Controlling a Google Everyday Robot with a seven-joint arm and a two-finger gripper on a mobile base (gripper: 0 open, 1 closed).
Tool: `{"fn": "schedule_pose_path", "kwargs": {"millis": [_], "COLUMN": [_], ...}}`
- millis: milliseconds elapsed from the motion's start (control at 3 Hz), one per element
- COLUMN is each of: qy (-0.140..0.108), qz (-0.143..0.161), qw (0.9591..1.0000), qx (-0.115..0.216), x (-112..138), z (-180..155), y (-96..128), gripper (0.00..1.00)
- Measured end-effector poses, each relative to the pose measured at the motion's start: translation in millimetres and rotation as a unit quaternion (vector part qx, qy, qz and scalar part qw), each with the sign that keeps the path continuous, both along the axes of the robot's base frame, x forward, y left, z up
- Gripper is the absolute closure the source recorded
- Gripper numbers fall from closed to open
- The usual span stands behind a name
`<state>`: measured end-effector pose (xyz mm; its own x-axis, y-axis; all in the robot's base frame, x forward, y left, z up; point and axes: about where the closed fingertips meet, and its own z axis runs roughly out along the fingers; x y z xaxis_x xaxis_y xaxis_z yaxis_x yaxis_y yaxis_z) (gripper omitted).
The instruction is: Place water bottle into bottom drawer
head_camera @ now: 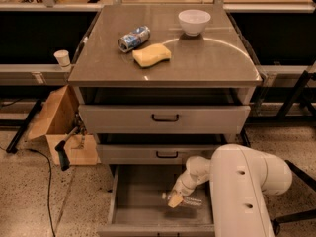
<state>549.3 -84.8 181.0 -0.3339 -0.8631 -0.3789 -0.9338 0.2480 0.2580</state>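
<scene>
The bottom drawer (140,196) is pulled open, showing a plain grey box interior. The water bottle (192,202), small and clear, lies on its side low in the right part of the drawer. My gripper (173,200) reaches down into the drawer from the right and sits at the bottle's left end, touching or very near it. My bulky white arm (244,191) fills the lower right and hides the drawer's right side.
On the cabinet top (207,63) lie a crushed blue-silver can (134,38), a yellow sponge (151,55) and a white bowl (194,21). The two upper drawers (165,118) are slightly open. A cardboard box (61,127) and a black cable sit on the floor at left.
</scene>
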Motion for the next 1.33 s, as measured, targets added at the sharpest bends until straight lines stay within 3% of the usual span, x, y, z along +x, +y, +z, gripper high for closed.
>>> {"fn": "schedule_pose_path", "kwargs": {"millis": [333, 667, 1000, 1333], "qy": [0.0, 0.0, 0.0, 0.0], "qz": [0.0, 0.0, 0.0, 0.0], "qw": [1.0, 1.0, 1.0, 1.0], "qx": [0.0, 0.0, 0.0, 0.0], "x": [0.0, 0.0, -0.1, -0.1], "z": [0.0, 0.0, -0.1, -0.1], "y": [0.0, 0.0, 0.1, 0.1], "gripper": [0.51, 0.19, 0.0, 0.0]}}
